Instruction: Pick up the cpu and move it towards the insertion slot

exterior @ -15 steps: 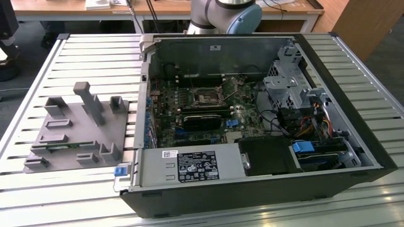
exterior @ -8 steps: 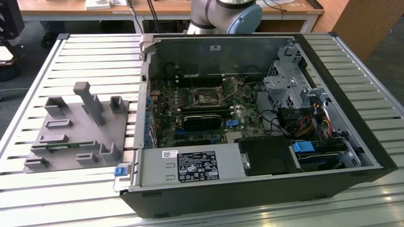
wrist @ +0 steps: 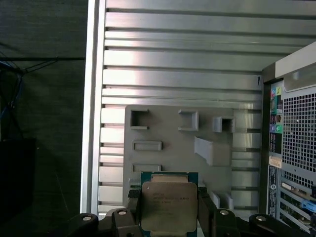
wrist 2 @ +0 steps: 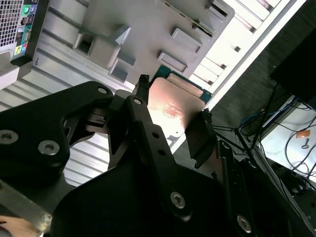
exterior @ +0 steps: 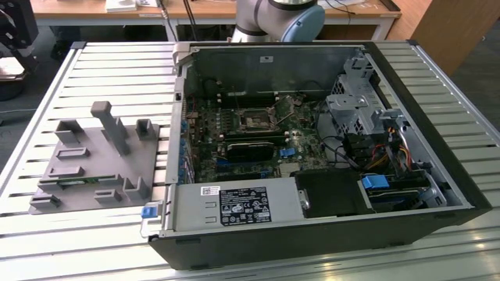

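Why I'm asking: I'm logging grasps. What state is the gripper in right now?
Gripper: shut on the cpu, its fingers on two opposite edges of the chip.

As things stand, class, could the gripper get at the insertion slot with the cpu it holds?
Probably yes. The gripper grips the cpu over the grey fixture, outside the computer case; the case is open on top and the insertion slot lies uncovered.

Grey plastic fixture (exterior: 98,167) is lying on slatted metal surface (exterior: 117,64), just beside open computer case (exterior: 437,117), on the exterior view's left of it. Thin green circuit strip (exterior: 78,182) is sitting in a fixture recess. Coloured cables (exterior: 383,155) are running inside the case.
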`<state>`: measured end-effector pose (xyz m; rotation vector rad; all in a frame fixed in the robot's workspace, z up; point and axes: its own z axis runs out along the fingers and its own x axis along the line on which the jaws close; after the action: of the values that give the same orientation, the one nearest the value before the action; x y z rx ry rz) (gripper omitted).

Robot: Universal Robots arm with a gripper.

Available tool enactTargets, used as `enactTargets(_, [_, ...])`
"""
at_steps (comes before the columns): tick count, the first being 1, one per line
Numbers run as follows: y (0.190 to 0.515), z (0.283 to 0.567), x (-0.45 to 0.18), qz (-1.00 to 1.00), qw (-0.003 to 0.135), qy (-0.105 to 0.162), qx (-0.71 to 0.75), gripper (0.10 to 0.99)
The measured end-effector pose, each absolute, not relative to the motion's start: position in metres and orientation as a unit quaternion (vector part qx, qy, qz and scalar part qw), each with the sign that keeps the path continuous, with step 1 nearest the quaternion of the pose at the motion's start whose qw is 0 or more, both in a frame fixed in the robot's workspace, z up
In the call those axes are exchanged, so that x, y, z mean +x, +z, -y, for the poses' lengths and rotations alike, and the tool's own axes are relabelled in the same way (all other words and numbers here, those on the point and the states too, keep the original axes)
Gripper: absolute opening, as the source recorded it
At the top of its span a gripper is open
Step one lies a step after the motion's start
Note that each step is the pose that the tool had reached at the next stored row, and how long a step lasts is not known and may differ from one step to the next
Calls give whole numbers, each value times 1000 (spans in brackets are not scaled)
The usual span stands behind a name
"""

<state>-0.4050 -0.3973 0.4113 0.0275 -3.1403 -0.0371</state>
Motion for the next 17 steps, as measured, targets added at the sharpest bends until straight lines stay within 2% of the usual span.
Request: enactTargets(17, [411,397,-385,1000,1,-12,9,541])
